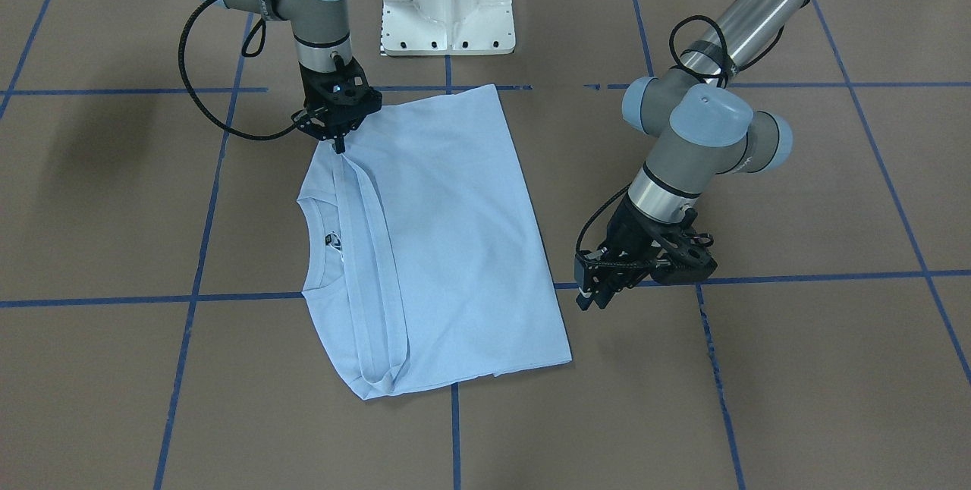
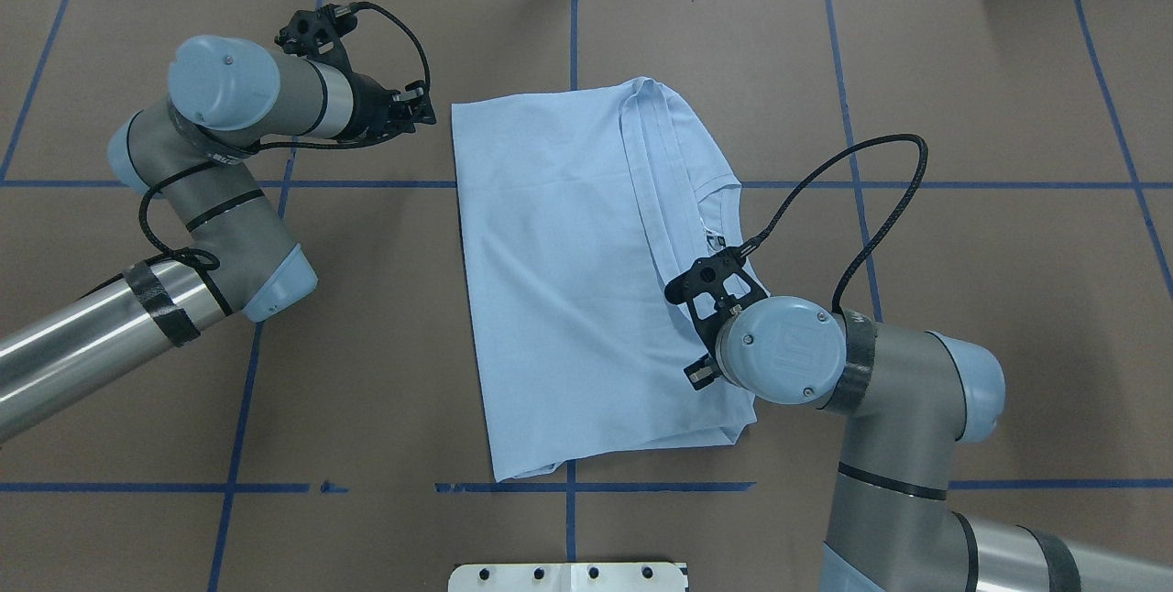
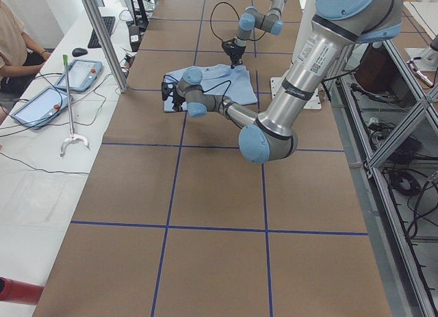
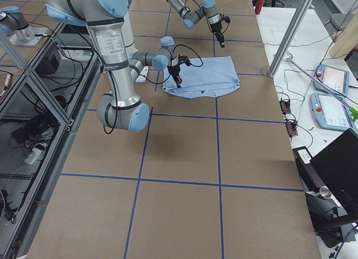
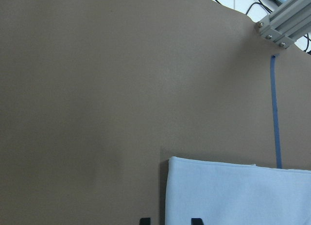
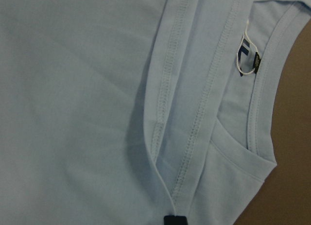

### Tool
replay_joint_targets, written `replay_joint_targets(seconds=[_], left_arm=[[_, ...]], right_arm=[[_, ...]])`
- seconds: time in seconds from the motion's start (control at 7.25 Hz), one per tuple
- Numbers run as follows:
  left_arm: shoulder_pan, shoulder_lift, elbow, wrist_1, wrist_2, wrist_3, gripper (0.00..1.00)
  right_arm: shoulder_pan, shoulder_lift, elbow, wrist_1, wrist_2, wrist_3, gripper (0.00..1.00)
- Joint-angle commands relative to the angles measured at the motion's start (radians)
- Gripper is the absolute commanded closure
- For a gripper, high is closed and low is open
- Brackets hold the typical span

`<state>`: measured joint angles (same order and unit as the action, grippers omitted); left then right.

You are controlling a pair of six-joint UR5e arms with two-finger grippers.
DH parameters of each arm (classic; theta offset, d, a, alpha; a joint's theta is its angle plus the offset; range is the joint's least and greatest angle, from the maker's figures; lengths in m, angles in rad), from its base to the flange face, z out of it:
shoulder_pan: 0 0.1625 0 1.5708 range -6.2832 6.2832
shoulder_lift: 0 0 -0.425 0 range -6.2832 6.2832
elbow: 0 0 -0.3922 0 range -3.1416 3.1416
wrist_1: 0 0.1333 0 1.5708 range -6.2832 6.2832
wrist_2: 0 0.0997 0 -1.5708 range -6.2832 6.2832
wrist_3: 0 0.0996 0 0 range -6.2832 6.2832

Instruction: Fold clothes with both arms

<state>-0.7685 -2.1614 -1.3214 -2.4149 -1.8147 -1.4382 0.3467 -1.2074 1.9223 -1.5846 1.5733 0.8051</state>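
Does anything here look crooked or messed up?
Nothing looks torn. The light blue short-sleeved T-shirt lies slightly askew to the blue tape grid lines, and its folded corner nearest the front-facing camera bulges loosely instead of lying flat.

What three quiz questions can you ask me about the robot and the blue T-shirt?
1. Fill the gap: the left tool is beside the T-shirt, and its fingers are ___ (open or shut).
2. True or false: the T-shirt lies spread out with both sleeves showing.
3. Which tool is down on the T-shirt at the end where the collar is? A) left tool B) right tool C) neither

Key: 1 open; 2 false, it is folded over; 3 B.
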Motion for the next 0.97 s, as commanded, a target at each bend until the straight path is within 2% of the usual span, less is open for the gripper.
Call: replay_joint_targets(seconds=[0.0, 0.14, 0.55, 0.69, 0.83], left_arm=[[0.0, 0.0, -0.008, 0.0, 0.0, -0.002, 0.6], [0.0, 0.003, -0.009, 0.0, 0.0, -0.001, 0.6], [0.0, 0.005, -0.007, 0.0, 0.0, 0.001, 0.6], [0.0, 0.005, -0.007, 0.0, 0.0, 0.001, 0.6], [0.0, 0.005, -0.007, 0.0, 0.0, 0.001, 0.6]], right_arm=[[0.0, -0.05, 0.038, -0.002, -0.006, 0.028, 1.0], [-0.014, -0.057, 0.038, -0.002, -0.007, 0.081, 1.0], [-0.026, -0.055, 0.037, -0.002, -0.01, 0.086, 1.0], [-0.026, -0.052, 0.037, -0.002, -0.006, 0.086, 0.61], [-0.026, -0.046, 0.046, -0.002, -0.006, 0.092, 0.46]])
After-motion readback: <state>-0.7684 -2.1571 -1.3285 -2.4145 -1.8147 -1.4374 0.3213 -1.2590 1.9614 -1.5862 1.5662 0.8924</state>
